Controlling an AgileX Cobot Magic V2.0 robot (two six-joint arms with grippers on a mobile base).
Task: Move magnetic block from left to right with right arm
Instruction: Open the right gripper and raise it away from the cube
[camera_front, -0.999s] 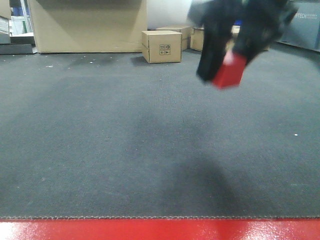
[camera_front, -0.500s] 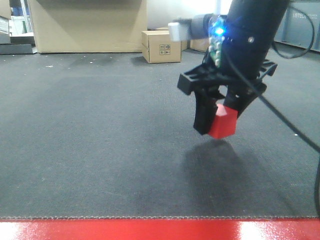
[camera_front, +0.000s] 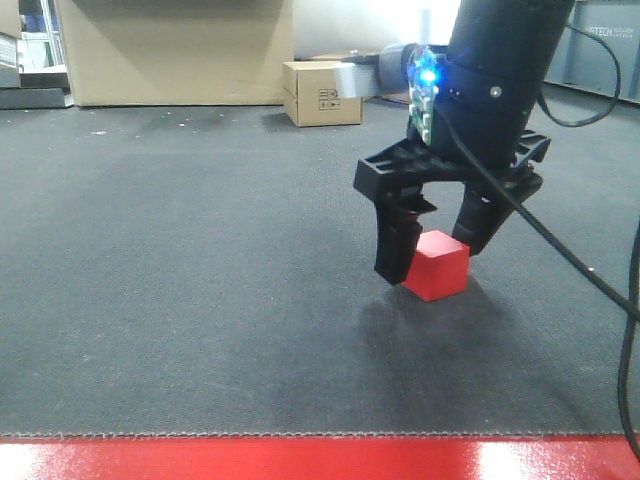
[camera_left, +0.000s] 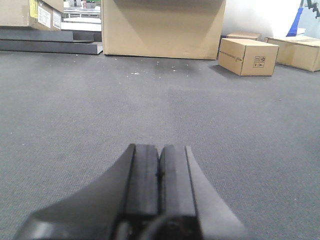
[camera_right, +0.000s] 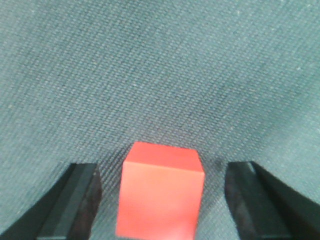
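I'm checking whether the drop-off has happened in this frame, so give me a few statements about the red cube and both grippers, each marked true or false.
1. The small bright-red cube rests on the dark grey carpet. True.
2. The right gripper is clamped on the cube. False: its fingers stand apart from the cube, with carpet showing in the gaps on both sides.
3. The left gripper has its jaws pressed together, holding nothing. True.
4. The cube sits on top of the small brown cardboard box. False: that box stands far behind it, near the back wall.
5. A blue light glows on the right arm above the gripper. True.
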